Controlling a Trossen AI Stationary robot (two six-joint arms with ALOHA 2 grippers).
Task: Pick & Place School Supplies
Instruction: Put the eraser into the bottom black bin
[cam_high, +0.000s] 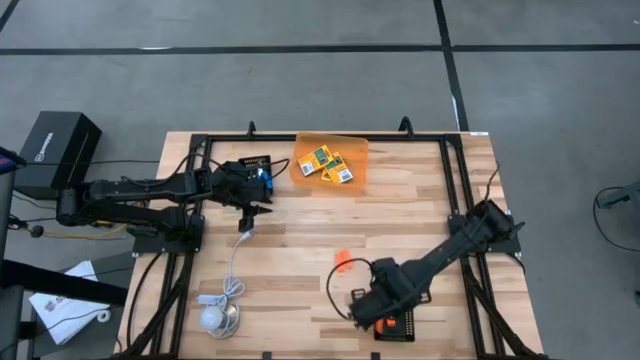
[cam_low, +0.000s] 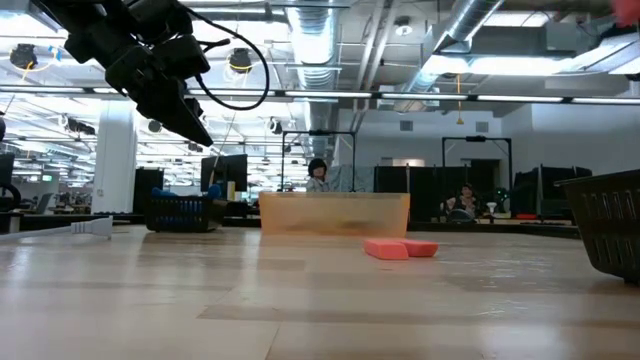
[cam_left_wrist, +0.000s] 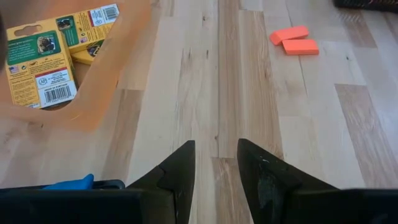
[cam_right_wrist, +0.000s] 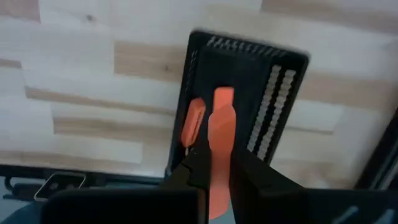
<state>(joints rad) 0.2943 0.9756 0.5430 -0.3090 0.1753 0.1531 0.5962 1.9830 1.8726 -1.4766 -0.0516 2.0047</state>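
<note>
My right gripper (cam_right_wrist: 214, 163) is shut on a short orange stick (cam_right_wrist: 219, 124) above a black basket (cam_right_wrist: 283, 81) at the table's near right, also in the high view (cam_high: 402, 328). A second orange stick (cam_right_wrist: 193, 121) lies inside the basket. Two more orange sticks (cam_high: 342, 260) lie flat on the table's middle. Several yellow-and-green crayon boxes (cam_high: 326, 163) lie in an orange tray (cam_high: 300, 150) at the far edge. My left gripper (cam_left_wrist: 216, 168) hangs above the table left of the tray, open by a narrow gap and empty. No scissors show. My right gripper pinches the orange stick between its two fingers at the stick's nearer half (cam_right_wrist: 216, 163). The stick lies along the fingers, and its free end (cam_right_wrist: 224, 96) sticks out past the fingertips over the basket. It is clear of the table.
A white cable with a round puck (cam_high: 215, 318) lies at the table's near left. A black frame runs round the table's edges (cam_high: 455, 180). Bare wood lies between the tray and the two loose sticks. People sit in the room beyond the table (cam_low: 318, 173).
</note>
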